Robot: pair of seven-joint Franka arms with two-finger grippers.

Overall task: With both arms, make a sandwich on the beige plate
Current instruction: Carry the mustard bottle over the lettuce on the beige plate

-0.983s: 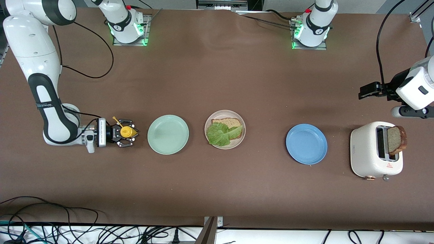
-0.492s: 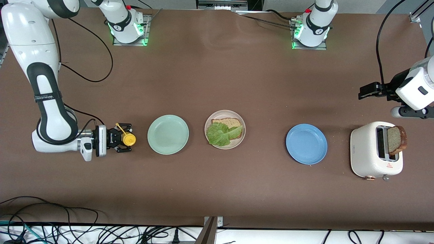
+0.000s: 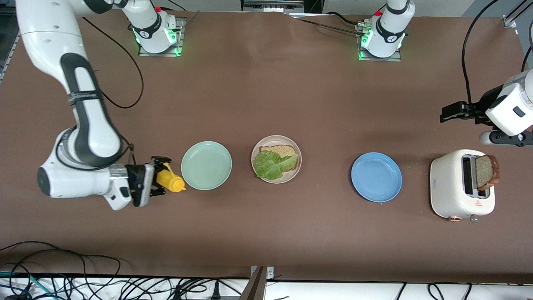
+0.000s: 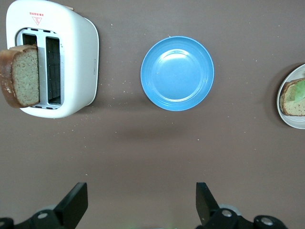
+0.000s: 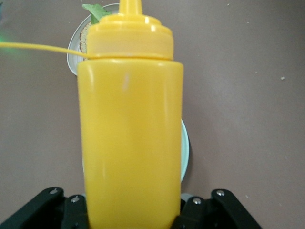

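While the left arm waits at its own end of the table, the right gripper [image 3: 160,180] has lifted a yellow squeeze bottle [image 3: 170,181] and tipped it onto its side, so the nozzle now points toward the mint-green plate [image 3: 206,165] and the food past it. A second ago the same bottle stood upright in the fingers, a little closer to the right arm's end of the table; now it hangs in the air just beside that plate's rim, clenched firmly between the two fingers. The right wrist view shows the bottle [image 5: 129,119] filling most of the frame, clamped at its base. The beige plate [image 3: 276,141] sits at the middle of the table between the mint-green plate and a blue plate [image 3: 376,176], and it carries the half-built sandwich [image 3: 276,161]: one slice of brown-crusted bread with a crinkled lettuce leaf lying on top. The second slice [image 3: 486,171] stands in a slot of the white toaster [image 3: 456,196] at the left arm's end. The left gripper [image 4: 138,202] hangs open and empty over bare table near the toaster. Tilting the bottle suggests that sauce is about to be carried to the lettuce, so the sandwich is roughly half done, with the top slice yet to be fetched.
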